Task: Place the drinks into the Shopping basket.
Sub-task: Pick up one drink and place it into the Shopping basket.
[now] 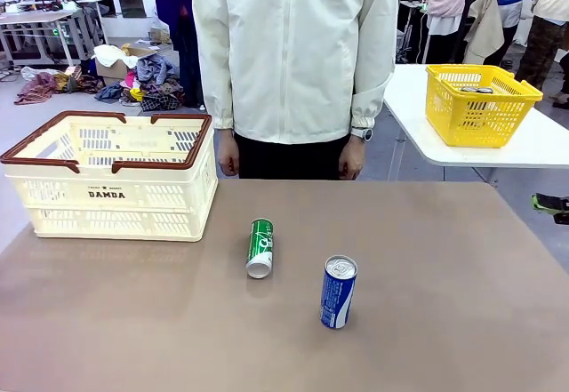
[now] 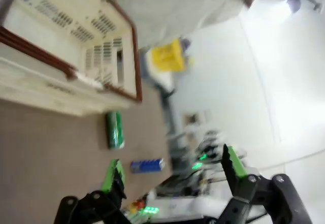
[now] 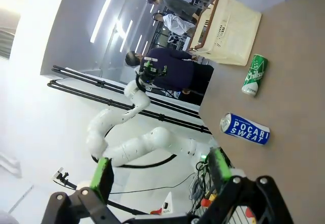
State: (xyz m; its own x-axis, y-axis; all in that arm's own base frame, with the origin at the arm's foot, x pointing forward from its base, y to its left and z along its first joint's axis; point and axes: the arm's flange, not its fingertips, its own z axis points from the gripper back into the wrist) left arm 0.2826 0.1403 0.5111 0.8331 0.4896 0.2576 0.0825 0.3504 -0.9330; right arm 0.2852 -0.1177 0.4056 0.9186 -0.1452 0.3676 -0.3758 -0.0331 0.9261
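A green can (image 1: 260, 248) lies on its side in the middle of the brown table, its silver end toward me. To its right and nearer, a blue and white can (image 1: 338, 292) stands upright. The cream Shopping basket (image 1: 116, 198) with a reddish-brown rim sits at the table's far left. My left gripper (image 2: 172, 160) is open and holds nothing, well short of the green can (image 2: 115, 129), the blue can (image 2: 147, 165) and the basket (image 2: 76, 56). My right gripper (image 3: 160, 160) is open too, off the table's edge from the blue can (image 3: 245, 129), the green can (image 3: 255, 74) and the basket (image 3: 228, 31).
A person (image 1: 293, 54) in a pale jacket stands at the far edge, hands hanging at the sides. A yellow basket (image 1: 480, 103) sits on a white table (image 1: 533, 143) at the back right. Bare tabletop (image 1: 444, 259) surrounds the cans.
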